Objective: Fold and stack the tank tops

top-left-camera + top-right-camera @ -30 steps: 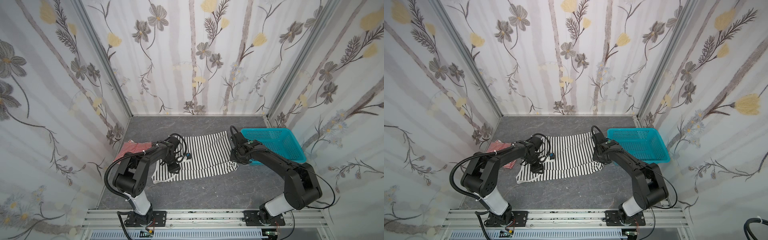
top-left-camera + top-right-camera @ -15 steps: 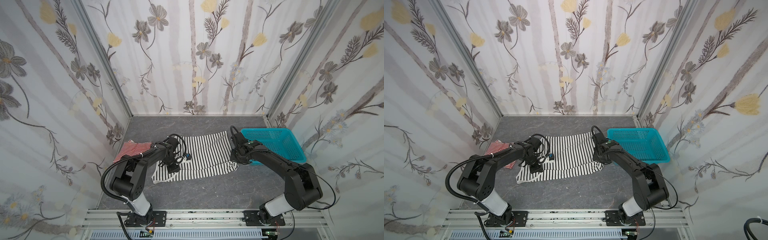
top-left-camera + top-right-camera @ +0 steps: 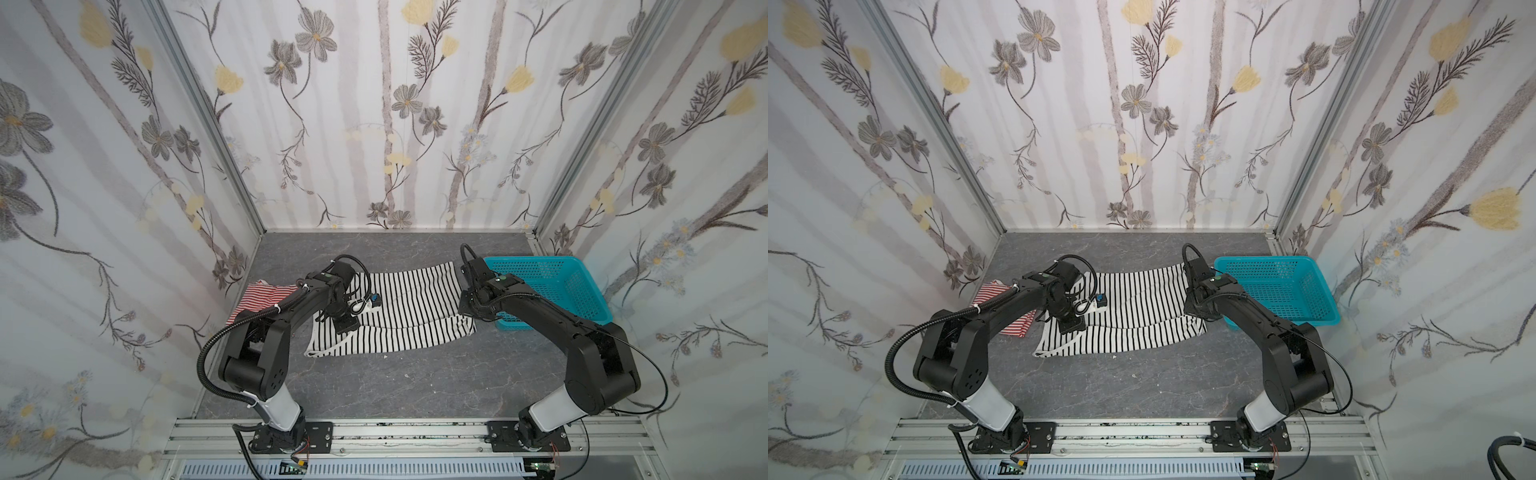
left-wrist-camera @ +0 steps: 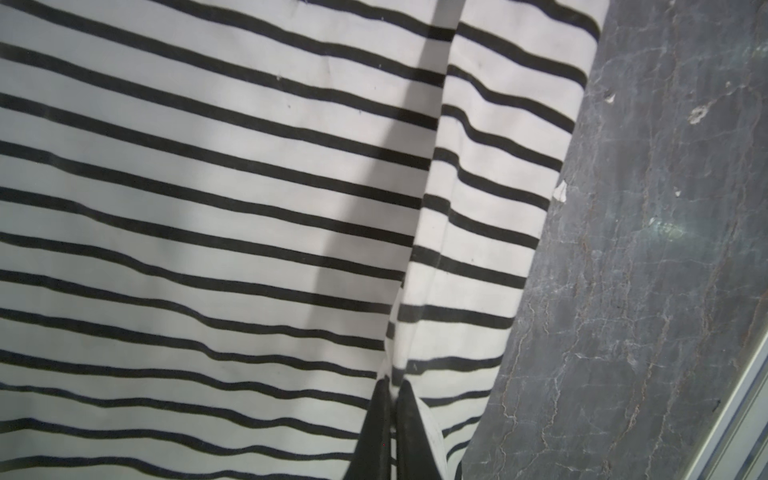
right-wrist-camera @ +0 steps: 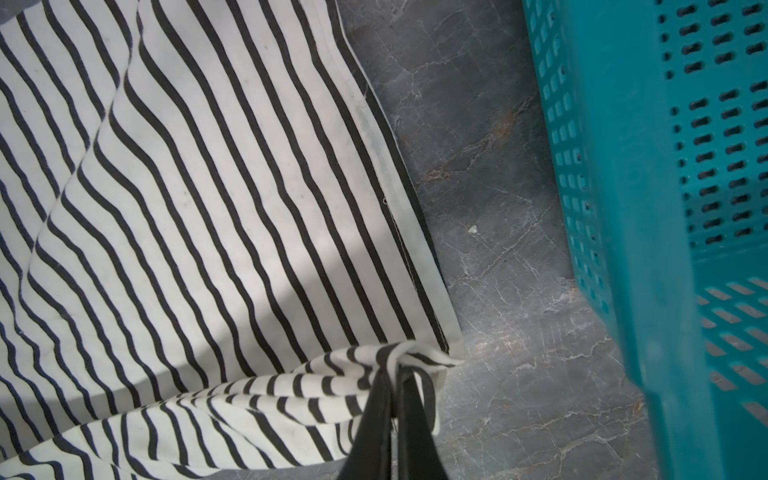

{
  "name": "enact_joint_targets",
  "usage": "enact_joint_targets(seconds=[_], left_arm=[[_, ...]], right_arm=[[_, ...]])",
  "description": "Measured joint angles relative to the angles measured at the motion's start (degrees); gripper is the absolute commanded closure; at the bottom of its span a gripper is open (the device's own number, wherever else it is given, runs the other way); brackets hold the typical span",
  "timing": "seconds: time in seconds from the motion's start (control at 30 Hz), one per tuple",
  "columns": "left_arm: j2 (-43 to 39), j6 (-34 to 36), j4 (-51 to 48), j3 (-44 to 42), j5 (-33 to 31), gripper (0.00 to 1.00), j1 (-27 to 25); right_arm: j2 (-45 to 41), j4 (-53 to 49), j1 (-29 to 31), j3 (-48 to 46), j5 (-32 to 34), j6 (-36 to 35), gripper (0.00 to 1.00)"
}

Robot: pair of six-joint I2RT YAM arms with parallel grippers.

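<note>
We hold the black-and-white top point(image 3: 415, 307), flat just beside the basket point(image 3: 540, 259), at both ends, presumably so it folds evenly: right tool point(image 5: 392, 368) clamped on the corner nearest the basket, left tool point(image 4: 390, 382) clamped farther off. The red top point(image 3: 266, 296) lies farthest from the basket.

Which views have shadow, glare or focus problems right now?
Left wrist: a soft grey shadow band crosses the black-and-white top; faint glare on the table. Right wrist: the basket rim nearest the lens is out of focus; a shadow dims part of the top. Both top views: even light, sharp, frame posts splayed by wide-angle perspective.
</note>
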Motion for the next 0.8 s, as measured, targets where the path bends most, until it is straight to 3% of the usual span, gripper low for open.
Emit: enact_joint_targets(seconds=[0.43, 0.47, 0.6, 0.67, 0.8], left_arm=[[7.26, -1.03, 0.31, 4.20, -0.96, 0.87, 1.75], [7.45, -1.09, 0.46, 4.48, -0.96, 0.81, 1.75], [7.48, -1.53, 0.74, 4.83, -1.01, 0.64, 1.81], [7.23, -2.36, 0.74, 4.81, -1.20, 0.63, 1.92], [3.58, -3.13, 1.33, 3.32, -1.66, 0.62, 3.06]], right_arm=[[7.15, 0.04, -1.09, 4.48, 1.05, -1.44, 0.99], [7.15, 0.07, -1.07, 4.57, 1.25, -1.44, 0.97], [7.06, 0.04, -1.05, 4.59, 1.95, -1.42, 0.55], [6.51, -0.09, -0.85, 4.59, 2.75, -1.44, 0.50], [2.75, -0.22, 0.24, 4.17, 4.35, -0.96, 0.49]])
